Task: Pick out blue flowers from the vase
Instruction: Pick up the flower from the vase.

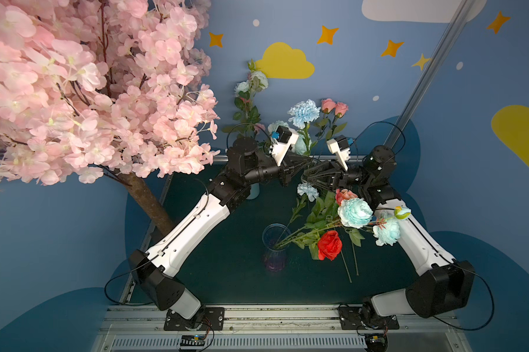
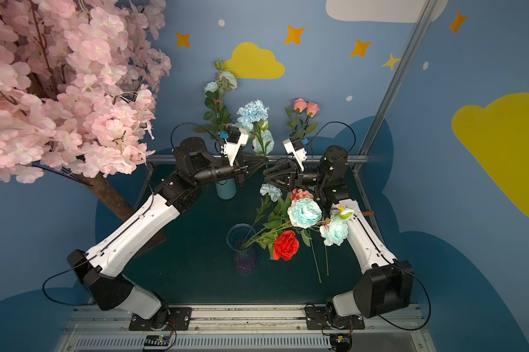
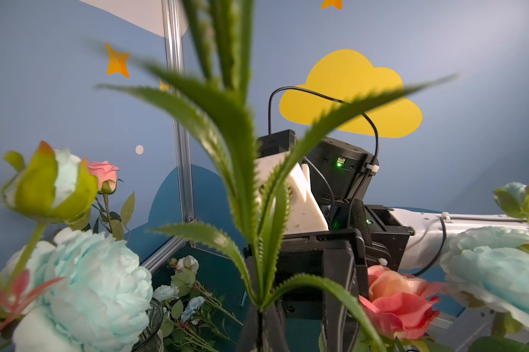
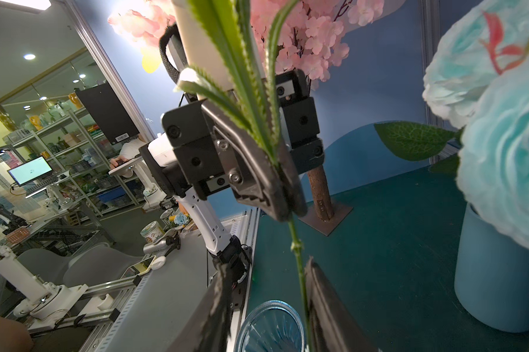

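left gripper (image 4: pixel 283 211) pinching blue flower stem (image 4: pixel 295 240) | right gripper (image 4: pixel 266 268) spread astride it | beside table's far rail (image 2: pixel 159 158)

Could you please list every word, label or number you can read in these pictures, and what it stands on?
No text can be read in any view.
On the black box, a white sticker: too small to read.
On the grey desk, a printed tub: markings blurred.
On the monitor: too small.

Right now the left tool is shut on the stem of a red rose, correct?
No. The left tool is shut on the stem of a ruffled blue flower, not the red rose; both top views show it.
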Available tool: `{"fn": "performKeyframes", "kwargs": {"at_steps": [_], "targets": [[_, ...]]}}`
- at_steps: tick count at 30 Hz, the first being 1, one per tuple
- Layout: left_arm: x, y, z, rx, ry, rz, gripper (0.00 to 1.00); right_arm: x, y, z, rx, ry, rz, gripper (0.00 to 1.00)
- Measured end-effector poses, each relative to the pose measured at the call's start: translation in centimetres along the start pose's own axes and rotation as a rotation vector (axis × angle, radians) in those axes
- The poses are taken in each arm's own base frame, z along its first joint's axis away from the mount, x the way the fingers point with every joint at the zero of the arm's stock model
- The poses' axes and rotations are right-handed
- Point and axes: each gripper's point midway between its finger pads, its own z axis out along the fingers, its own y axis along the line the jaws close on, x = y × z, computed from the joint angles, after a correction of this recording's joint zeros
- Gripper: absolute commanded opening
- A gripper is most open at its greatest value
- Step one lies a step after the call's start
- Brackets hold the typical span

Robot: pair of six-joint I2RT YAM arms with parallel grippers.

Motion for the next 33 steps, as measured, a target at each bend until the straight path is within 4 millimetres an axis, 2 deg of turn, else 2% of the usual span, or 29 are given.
{"fn": "performKeyframes", "kwargs": {"at_steps": [4,8,10,13,17,22,29,33], "targets": [[0.1,-0.1,0.0,0.008,0.004,-0.004,0.03,0.1,-0.1,0.2,0.006,0.0,-0.007,0.29],[0.2,-0.2,0.0,0.012,0.009,-0.009,0.05,0.2,-0.5,0.2,0.024,-0.004,-0.008,0.12],[0.2,-0.2,0.0,0.013,0.01,-0.009,0.11,0.2,-0.7,0.2,0.034,-0.007,-0.006,0.08],[0.4,0.1,0.0,-0.001,0.015,-0.007,0.27,0.1,-0.8,0.2,0.042,-0.011,-0.011,0.0],[1.3,0.6,-0.5,-0.042,0.034,-0.012,0.49,-0.2,-0.6,0.3,0.052,-0.019,-0.023,0.0],[2.3,0.4,-2.6,-0.105,0.051,-0.012,0.61,-1.1,-0.3,0.2,0.072,-0.047,-0.05,0.0],[1.5,-0.8,-6.1,-0.171,0.013,0.009,0.64,-2.7,-1.1,-0.1,0.152,-0.112,-0.076,0.0],[2.8,-0.8,-7.3,-0.208,0.021,0.001,0.63,-3.8,-1.5,-0.5,0.206,-0.15,-0.092,0.0]]}}
